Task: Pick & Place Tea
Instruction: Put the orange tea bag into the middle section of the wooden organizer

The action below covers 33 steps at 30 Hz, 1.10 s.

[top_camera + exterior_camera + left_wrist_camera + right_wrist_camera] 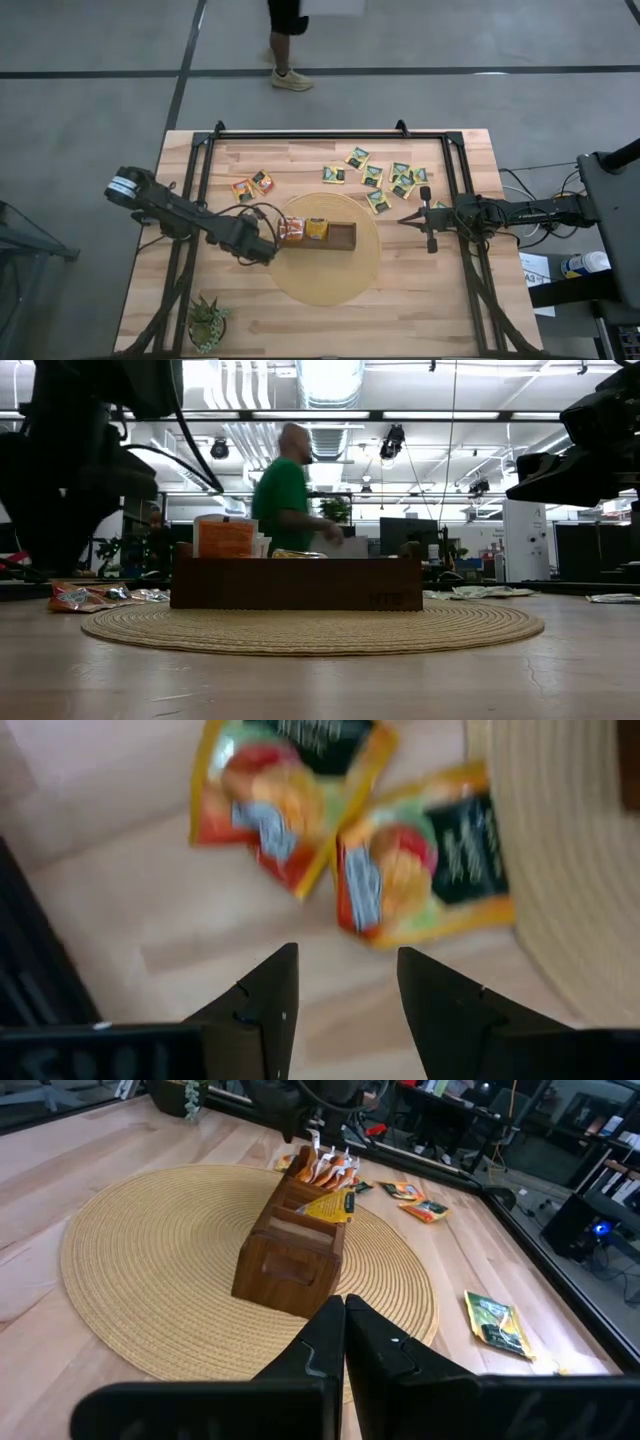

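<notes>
Small flat square tea sachets lie in three places. Two orange-and-red sachets (252, 186) rest side by side on the pale wooden bench (300, 320), just beyond the edge of the round woven straw mat (330, 285); in the left wrist view they fill the area ahead of the fingers, overlapping slightly at one corner (400, 870). A loose scatter of green-and-yellow sachets (385, 178) lies on the bench near the far right of the mat, several touching one another. Inside the long dark-brown wooden box (340, 236), which sits across the middle of the mat, stand orange sachets (291, 231) in the end compartment nearest the left arm and a yellow-fronted sachet (317, 229) in the next one; the remaining compartments appear unfilled.

The left gripper (262, 250) hangs at the mat's left edge, beside the box's filled end, its fingers (270, 1000) apart with nothing between them. The right gripper (404, 220) waits off the mat's right edge, fingers pressed together and holding nothing. A small green spiky plant (207, 320) stands at the near left corner of the bench. A person (285, 495) in a green top stands beyond the far edge.
</notes>
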### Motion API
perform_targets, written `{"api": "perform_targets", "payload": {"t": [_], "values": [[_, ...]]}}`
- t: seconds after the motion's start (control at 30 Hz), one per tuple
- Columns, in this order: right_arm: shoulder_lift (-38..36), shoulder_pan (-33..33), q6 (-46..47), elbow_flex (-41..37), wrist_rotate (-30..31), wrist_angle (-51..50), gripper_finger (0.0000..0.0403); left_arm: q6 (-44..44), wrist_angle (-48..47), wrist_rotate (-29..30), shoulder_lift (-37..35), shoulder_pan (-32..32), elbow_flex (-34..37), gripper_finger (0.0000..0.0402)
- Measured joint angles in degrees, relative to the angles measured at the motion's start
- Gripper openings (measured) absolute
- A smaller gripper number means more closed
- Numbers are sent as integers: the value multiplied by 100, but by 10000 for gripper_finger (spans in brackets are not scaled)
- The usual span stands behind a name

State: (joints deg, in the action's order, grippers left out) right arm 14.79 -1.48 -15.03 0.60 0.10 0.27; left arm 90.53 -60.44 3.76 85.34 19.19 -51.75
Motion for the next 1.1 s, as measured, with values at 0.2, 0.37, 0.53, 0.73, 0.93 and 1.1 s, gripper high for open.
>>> {"api": "perform_targets", "payload": {"t": [0.2,0.37,0.53,0.73,0.93,1.1], "values": [[0,0,0,-2,0,0,9,79,278,274,24,-88,276,165],[0,1,0,-2,1,2,9,84,773,288,28,-124,531,164],[0,0,0,-1,0,0,9,82,996,331,33,-124,676,133],[0,0,0,-1,0,0,9,-59,1006,339,33,-124,682,28],[0,0,0,-2,2,0,9,-200,1006,338,33,-124,661,3],[0,0,0,-1,0,0,9,-243,993,365,-10,-98,430,2]]}}
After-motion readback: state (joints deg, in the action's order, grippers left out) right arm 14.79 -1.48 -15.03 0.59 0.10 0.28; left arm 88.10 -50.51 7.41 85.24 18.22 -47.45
